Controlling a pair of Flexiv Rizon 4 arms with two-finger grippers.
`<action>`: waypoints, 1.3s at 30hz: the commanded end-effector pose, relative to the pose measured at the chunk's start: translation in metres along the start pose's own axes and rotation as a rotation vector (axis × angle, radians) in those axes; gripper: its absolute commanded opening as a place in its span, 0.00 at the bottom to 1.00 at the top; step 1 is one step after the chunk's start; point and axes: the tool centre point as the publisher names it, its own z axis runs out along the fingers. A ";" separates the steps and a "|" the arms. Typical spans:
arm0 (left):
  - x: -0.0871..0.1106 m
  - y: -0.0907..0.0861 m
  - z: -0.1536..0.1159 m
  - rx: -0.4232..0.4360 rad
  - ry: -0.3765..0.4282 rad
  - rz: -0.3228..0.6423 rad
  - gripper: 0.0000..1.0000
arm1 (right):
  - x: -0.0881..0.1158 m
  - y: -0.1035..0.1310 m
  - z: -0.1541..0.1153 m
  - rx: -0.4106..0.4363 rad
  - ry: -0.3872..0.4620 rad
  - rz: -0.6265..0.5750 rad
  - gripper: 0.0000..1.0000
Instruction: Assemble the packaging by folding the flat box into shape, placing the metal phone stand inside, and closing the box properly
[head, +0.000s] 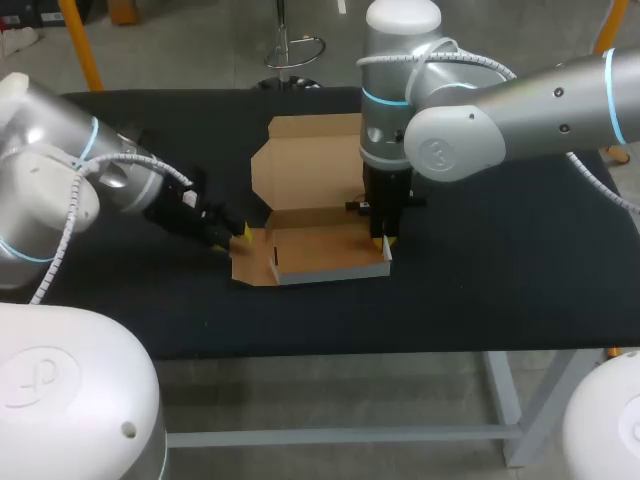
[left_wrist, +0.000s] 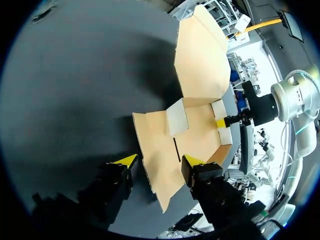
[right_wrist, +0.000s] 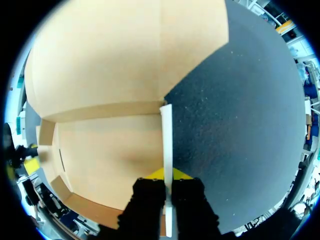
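Black bench (head: 500, 280) carries cardboard box (head: 320, 250) at centre, half folded, lid (head: 310, 165) flat toward 12 o'clock. Right gripper (right_wrist: 166, 175) clamped on upright side wall (right_wrist: 166, 135) at box's 3 o'clock. Left gripper (left_wrist: 160, 161) open, fingers astride flap (left_wrist: 160, 187) at 9 o'clock

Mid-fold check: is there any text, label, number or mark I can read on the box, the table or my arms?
On the cardboard box: none; its faces are plain in all three views.
On the table: none.
On the right arm's joint cap: an embossed round emblem, with no letters that can be read.
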 end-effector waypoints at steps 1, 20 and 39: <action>0.000 -0.006 0.010 -0.035 -0.011 -0.010 0.50 | 0.000 0.000 0.000 0.003 -0.001 0.000 0.00; 0.038 -0.013 -0.001 -0.034 -0.305 -0.099 0.00 | 0.000 0.000 0.000 0.003 -0.001 0.000 0.00; 0.055 -0.016 0.012 -0.051 -0.469 -0.102 0.00 | 0.000 0.000 0.000 0.003 -0.001 0.000 0.00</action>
